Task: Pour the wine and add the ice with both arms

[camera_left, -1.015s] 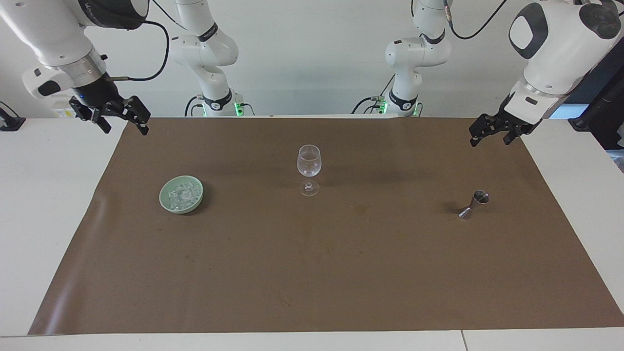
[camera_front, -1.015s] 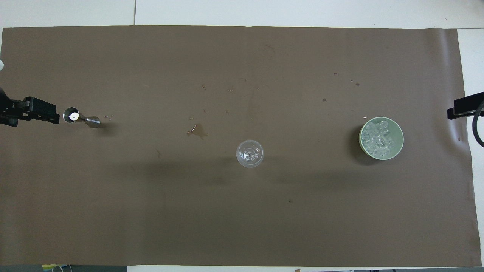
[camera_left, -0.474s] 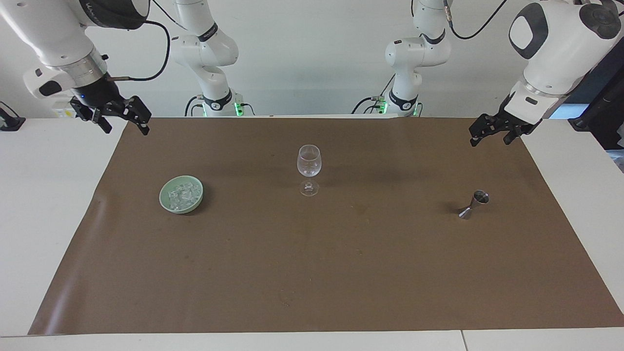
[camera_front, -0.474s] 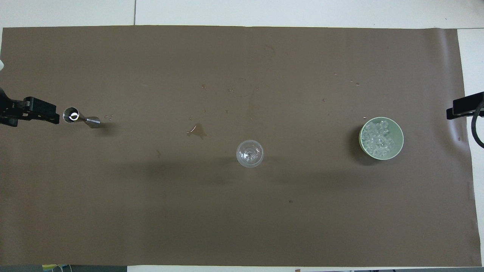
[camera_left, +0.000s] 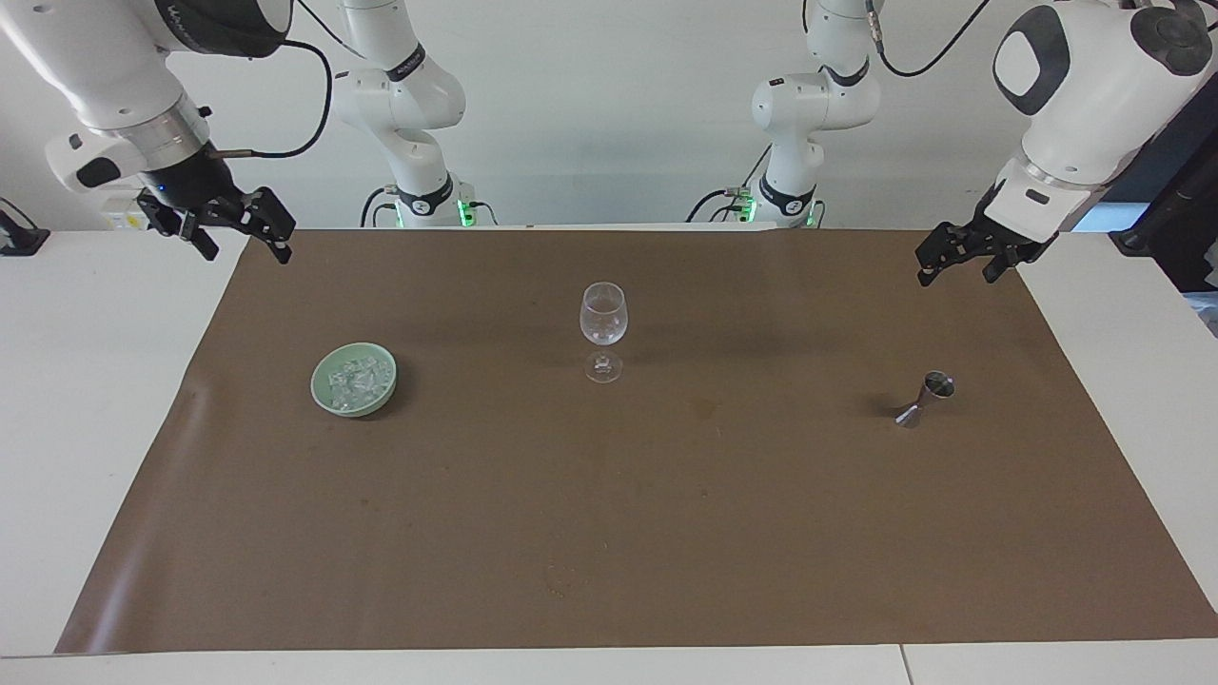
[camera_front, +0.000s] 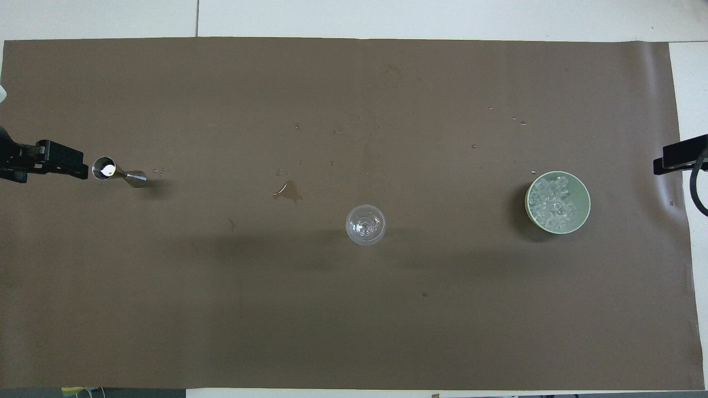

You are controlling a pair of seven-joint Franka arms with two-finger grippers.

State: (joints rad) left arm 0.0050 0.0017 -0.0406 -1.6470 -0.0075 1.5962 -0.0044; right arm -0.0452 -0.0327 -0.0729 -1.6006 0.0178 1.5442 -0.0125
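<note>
Fingers of both grippers spread wide, holding nothing. Left gripper [camera_left: 969,255] hangs over mat edge at left arm's end; right gripper [camera_left: 231,226] over mat edge at right arm's end. Wine glass [camera_left: 603,328] mid-desk, nearest robots. Ice [camera_left: 354,384] heaped in green bowl [camera_left: 324,395]; jigger [camera_left: 926,399] farther out. Judged: task at start; next, each arm descends to own item.
</note>
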